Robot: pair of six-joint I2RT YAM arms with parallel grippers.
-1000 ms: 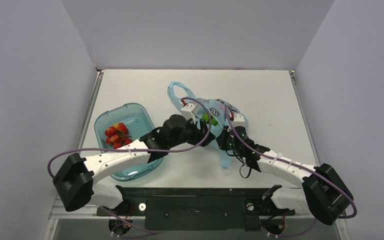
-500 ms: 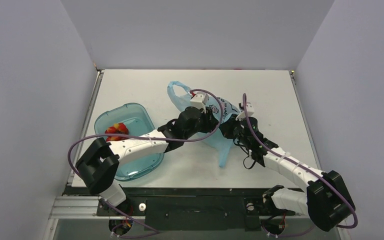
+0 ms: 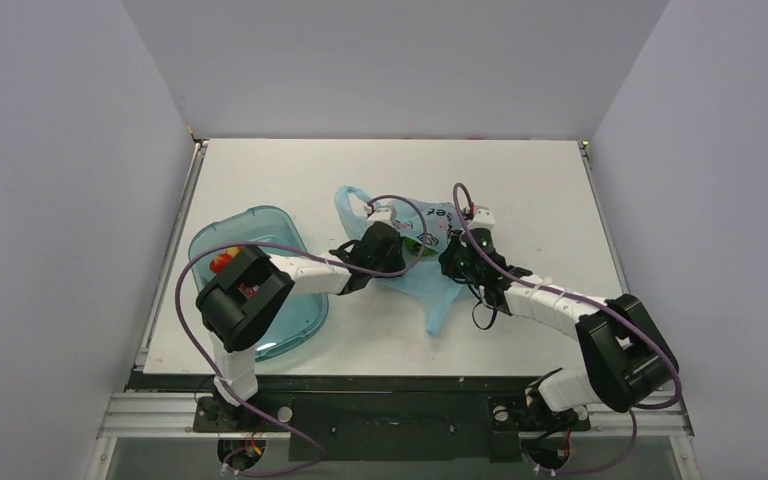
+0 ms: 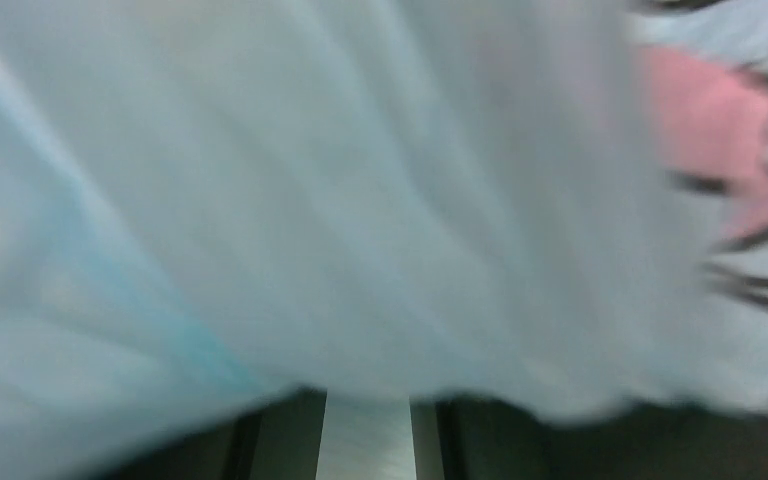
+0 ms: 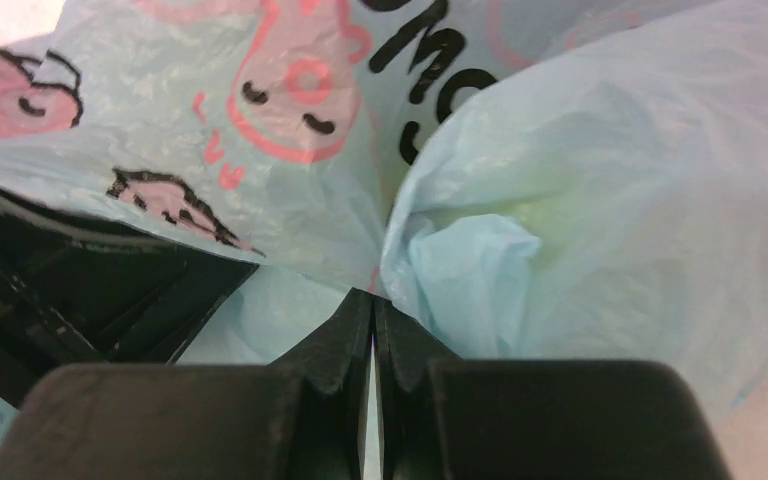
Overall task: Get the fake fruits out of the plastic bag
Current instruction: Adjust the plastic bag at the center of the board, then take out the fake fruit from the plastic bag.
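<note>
The light-blue plastic bag with pink and dark prints lies mid-table. My left gripper is pushed into its left side. In the left wrist view the blurred bag film fills most of the picture, with the dark fingertips showing at the bottom edge; the jaws stand a little apart with nothing seen between them. My right gripper is shut on a fold of the bag, jaws pinched together. A green fruit shows through the film between the grippers, and as a green tint in the right wrist view. The other fruits are hidden.
A rigid teal tray stands at the left with the red berry cluster in it, partly under my left arm. One bag handle loop lies toward the back. Grey walls enclose the table on three sides.
My left arm has come down at the bag and pushed its gripper into it. The bag has sunk lower and flatter. My right gripper has kept its hold and shifted slightly.
</note>
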